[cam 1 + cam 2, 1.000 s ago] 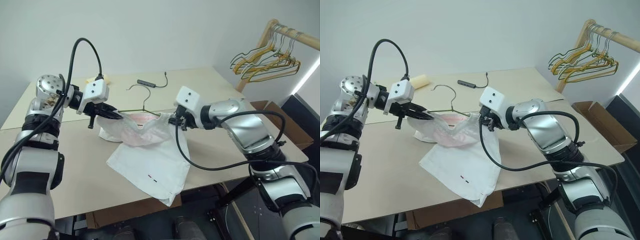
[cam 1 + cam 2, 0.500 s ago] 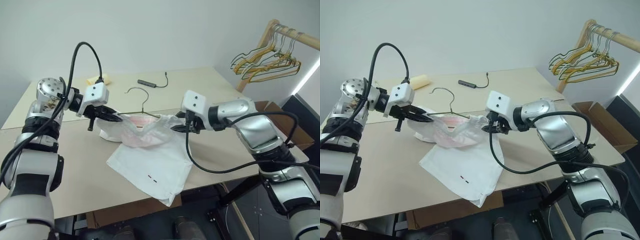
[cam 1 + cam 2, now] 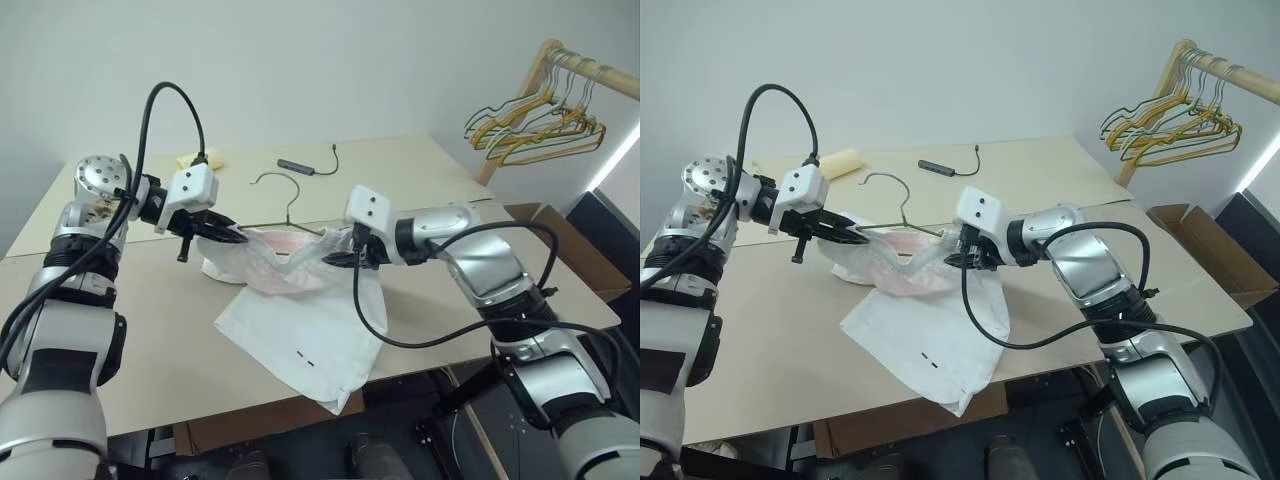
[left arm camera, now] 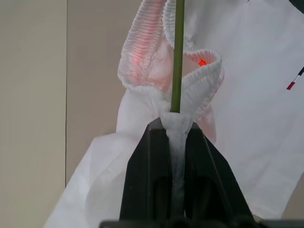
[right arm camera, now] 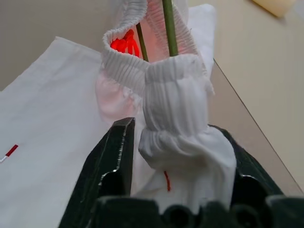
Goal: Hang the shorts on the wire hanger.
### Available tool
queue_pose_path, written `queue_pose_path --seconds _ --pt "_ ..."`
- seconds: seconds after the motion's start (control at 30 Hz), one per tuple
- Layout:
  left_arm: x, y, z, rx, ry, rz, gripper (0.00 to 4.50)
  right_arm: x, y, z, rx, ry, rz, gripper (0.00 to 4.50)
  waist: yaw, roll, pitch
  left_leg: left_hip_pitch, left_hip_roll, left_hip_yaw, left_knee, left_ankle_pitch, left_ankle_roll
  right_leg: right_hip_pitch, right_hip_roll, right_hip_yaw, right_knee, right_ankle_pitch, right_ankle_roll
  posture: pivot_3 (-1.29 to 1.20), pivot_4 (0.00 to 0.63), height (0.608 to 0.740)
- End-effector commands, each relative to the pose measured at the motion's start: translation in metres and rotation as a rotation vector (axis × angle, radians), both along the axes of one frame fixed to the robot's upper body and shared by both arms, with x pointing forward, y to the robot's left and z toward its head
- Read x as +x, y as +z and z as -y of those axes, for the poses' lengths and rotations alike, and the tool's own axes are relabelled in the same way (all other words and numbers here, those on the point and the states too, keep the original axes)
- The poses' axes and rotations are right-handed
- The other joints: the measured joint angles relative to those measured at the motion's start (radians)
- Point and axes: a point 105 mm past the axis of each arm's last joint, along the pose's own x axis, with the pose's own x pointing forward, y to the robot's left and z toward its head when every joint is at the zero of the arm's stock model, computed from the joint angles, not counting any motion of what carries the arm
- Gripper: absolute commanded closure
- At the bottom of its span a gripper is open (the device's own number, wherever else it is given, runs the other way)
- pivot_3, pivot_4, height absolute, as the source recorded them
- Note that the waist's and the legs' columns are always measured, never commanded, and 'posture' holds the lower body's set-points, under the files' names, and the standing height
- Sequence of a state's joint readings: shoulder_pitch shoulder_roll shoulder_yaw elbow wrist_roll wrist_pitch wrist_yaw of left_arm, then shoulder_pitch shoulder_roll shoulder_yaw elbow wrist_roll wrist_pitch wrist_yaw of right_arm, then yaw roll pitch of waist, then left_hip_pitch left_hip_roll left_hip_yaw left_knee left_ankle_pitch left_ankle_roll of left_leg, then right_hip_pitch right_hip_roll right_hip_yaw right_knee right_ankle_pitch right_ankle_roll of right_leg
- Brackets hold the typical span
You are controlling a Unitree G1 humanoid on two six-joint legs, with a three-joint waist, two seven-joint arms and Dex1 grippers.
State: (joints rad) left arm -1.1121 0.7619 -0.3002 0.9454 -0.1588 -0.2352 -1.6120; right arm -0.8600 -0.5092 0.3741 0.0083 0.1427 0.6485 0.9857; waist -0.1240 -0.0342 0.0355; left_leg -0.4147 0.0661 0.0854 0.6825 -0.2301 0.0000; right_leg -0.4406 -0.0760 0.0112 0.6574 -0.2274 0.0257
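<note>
The wire hanger (image 3: 285, 205) runs lengthwise between both grippers inside the shorts (image 3: 300, 320) waistband over the table (image 3: 450, 180); left gripper (image 3: 228, 234) pinches one end, right gripper (image 3: 335, 258) straddles the other, partly spread.

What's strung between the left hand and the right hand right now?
The shorts' gathered waistband, with the wire hanger's bar running through it; the left hand pinches one end, the right hand has the other. Head views show it.
</note>
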Motion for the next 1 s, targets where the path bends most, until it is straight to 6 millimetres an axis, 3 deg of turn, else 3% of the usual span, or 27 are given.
queue_pose_path --seconds 0.03,0.13,0.27,0.53,0.7,0.73,0.87,1.0 --pt "-0.001 0.013 0.000 -0.010 -0.016 0.044 4.45 0.002 0.020 0.001 0.049 -0.008 0.033 3.42 0.000 0.000 0.000 0.000 0.000 0.000 0.000 0.000 0.000 0.000 0.000 0.000 0.000 0.000 0.000 -0.09 0.000 0.740" --pt "-0.001 0.013 0.000 -0.014 -0.013 0.039 4.45 0.003 0.018 0.002 0.041 -0.018 0.031 4.43 0.000 0.000 0.000 0.000 0.000 0.000 0.000 0.000 0.000 0.000 0.000 0.000 0.000 0.000 0.000 -0.09 0.000 0.740" --pt "-0.001 0.012 -0.001 -0.037 -0.005 0.037 4.45 0.003 0.015 0.004 0.031 -0.018 0.032 4.47 -0.001 0.000 0.000 0.000 0.000 0.000 0.000 0.000 0.000 0.000 0.000 0.000 0.000 0.000 0.000 -0.09 0.000 0.740" --pt "0.006 0.023 -0.001 -0.156 0.029 0.086 2.04 0.005 0.019 0.012 0.057 -0.065 0.024 4.50 -0.001 0.000 0.000 0.000 0.000 0.000 0.000 0.000 0.000 0.000 0.000 0.000 0.000 0.000 0.000 -0.11 0.000 0.740" --pt "0.021 0.042 -0.008 -0.308 0.162 0.190 0.37 0.012 0.021 0.031 0.097 -0.186 -0.001 4.50 -0.002 0.000 0.000 0.000 0.000 0.000 0.000 0.000 0.000 0.000 0.000 0.000 0.000 0.000 0.000 -0.12 0.000 0.740" --pt "0.025 0.051 -0.007 -0.394 0.192 0.224 0.02 0.013 0.020 0.039 0.104 -0.224 -0.003 4.50 -0.002 0.000 0.000 0.000 0.000 0.000 0.000 0.000 0.000 0.000 0.000 0.000 0.000 0.000 0.000 -0.12 0.000 0.740" --pt "0.029 0.091 -0.006 -0.806 0.257 0.276 0.02 0.020 0.015 0.086 0.147 -0.478 -0.052 4.50 0.005 0.000 0.000 -0.001 0.000 -0.001 0.001 0.000 0.000 0.001 -0.001 -0.002 -0.001 0.000 0.000 -0.15 0.000 0.740" --pt "0.016 0.098 -0.008 -0.939 0.220 0.261 0.02 0.024 0.004 0.127 0.158 -0.768 -0.106 4.50 -0.016 0.000 0.000 0.000 -0.001 0.000 0.001 0.000 0.000 0.001 -0.001 0.000 -0.001 0.001 0.001 -0.20 0.000 0.740"
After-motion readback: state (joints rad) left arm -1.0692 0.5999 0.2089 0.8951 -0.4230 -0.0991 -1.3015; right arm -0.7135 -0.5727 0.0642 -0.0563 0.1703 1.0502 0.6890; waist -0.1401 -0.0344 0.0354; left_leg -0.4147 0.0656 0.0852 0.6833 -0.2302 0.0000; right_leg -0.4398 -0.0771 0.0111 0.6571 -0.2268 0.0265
